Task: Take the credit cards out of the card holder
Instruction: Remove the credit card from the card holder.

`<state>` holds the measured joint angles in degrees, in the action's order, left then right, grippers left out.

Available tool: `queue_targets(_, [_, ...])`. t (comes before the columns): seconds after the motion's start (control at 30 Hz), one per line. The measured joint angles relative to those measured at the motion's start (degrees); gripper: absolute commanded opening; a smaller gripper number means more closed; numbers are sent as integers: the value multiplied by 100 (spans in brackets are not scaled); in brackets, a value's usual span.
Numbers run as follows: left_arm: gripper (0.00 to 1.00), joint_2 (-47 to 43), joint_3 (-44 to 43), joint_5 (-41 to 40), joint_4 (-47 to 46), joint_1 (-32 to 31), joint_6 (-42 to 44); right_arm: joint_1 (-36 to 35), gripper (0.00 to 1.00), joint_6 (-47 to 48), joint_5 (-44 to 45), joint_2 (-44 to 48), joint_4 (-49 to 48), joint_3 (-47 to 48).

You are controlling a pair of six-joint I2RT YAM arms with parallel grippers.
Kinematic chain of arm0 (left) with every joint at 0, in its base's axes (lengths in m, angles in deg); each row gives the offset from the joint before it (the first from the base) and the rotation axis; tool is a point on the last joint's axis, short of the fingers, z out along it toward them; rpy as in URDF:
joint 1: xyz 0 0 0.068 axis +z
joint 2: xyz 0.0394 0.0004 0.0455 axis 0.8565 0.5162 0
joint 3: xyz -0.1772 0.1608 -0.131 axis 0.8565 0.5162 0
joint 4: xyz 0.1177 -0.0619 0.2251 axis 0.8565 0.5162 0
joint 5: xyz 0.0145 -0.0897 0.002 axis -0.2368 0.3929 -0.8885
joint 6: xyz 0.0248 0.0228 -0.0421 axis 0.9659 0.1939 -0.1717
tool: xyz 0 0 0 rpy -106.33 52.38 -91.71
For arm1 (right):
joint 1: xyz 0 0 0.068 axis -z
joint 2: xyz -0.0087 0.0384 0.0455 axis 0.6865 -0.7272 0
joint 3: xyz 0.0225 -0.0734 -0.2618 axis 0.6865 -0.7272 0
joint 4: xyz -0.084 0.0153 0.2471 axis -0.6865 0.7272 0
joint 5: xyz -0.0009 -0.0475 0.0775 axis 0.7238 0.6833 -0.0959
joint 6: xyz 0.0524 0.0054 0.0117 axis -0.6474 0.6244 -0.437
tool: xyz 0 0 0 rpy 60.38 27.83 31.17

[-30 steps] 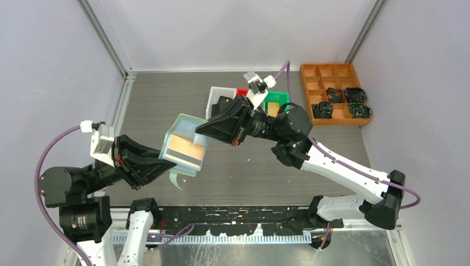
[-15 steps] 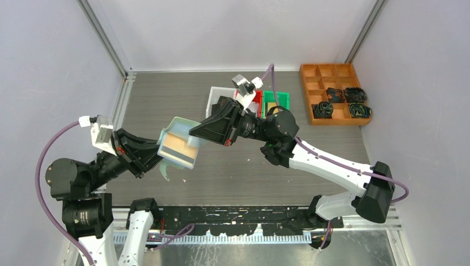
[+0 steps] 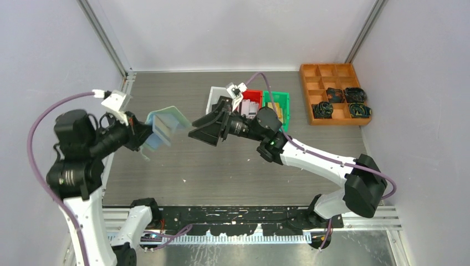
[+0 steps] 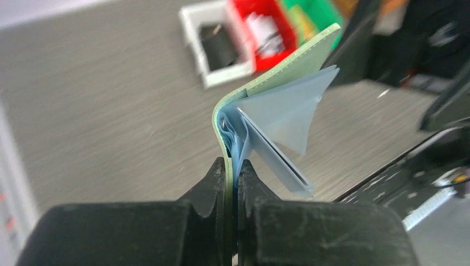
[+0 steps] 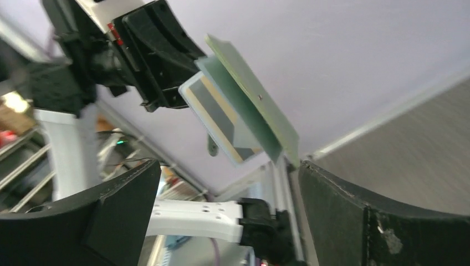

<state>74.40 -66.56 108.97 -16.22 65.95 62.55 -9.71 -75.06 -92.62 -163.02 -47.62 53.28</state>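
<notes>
My left gripper (image 3: 147, 136) holds the card holder (image 3: 166, 122) up in the air over the table's left side. Its jaws (image 4: 233, 169) are shut on the pale mint-green cover (image 4: 280, 69), and the clear inner pockets (image 4: 282, 108) fan out to the right. In the right wrist view one of the credit cards (image 5: 213, 111), gold with a grey stripe, sits inside a clear pocket of the card holder (image 5: 255, 102). My right gripper (image 3: 195, 132) is open and empty, a short way right of the holder, its fingers (image 5: 116, 216) spread wide below it.
White bin (image 3: 216, 98), red bin (image 3: 253, 98) and green bin (image 3: 280, 102) stand at the back middle, behind my right arm. An orange compartment tray (image 3: 331, 75) with black coiled cables (image 3: 339, 102) sits at the back right. Walls close in both sides.
My right gripper has opened and come off the holder. My left arm has lowered the holder and swung it left and back, its jaws pressing fully shut on the cover.
</notes>
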Motion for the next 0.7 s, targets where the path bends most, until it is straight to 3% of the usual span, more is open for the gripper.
queue_targets(0.1, [0, 511, -175, -754, 868, 0, 975, 197, 99, 389, 208, 0, 570, -52])
queue_targets(0.27, [0, 966, -238, -1154, 1926, 0, 1976, 304, 100, 1075, 433, 2, 1364, -52])
queue_targets(0.7, [0, 1021, -332, -894, 2833, 0, 2730, 63, 100, 1408, -74, -533, 1545, 164])
